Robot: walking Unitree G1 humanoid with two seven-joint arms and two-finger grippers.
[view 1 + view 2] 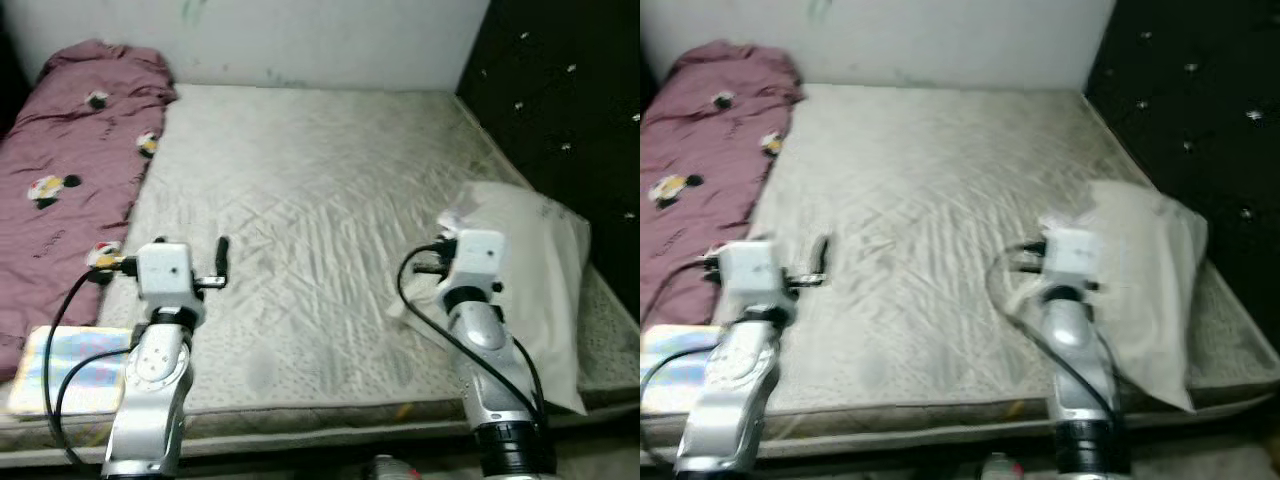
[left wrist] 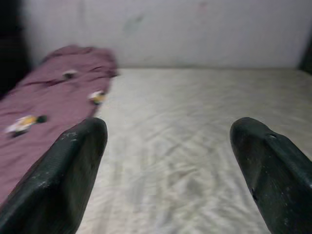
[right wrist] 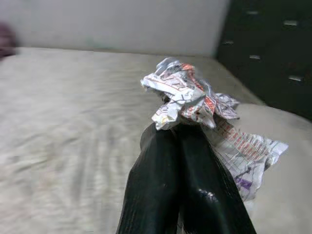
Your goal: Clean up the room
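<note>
My right gripper [image 3: 178, 129] is shut on a crumpled printed paper wrapper [image 3: 187, 97], held above the right side of a bare mattress [image 1: 320, 210]. In the left eye view the wrapper [image 1: 457, 213] shows just beyond the right wrist, in front of a white pillow [image 1: 535, 285]. My left gripper [image 2: 170, 161] is open with nothing between its fingers [image 2: 73, 170], hovering over the mattress near its front left; one black finger [image 1: 222, 258] shows beside the wrist.
A pink blanket with small cartoon prints [image 1: 70, 170] lies along the mattress's left side. A colourful flat pad [image 1: 70, 365] rests at the front left corner. A black tufted panel [image 1: 560, 90] stands on the right, a white wall [image 1: 300, 40] behind.
</note>
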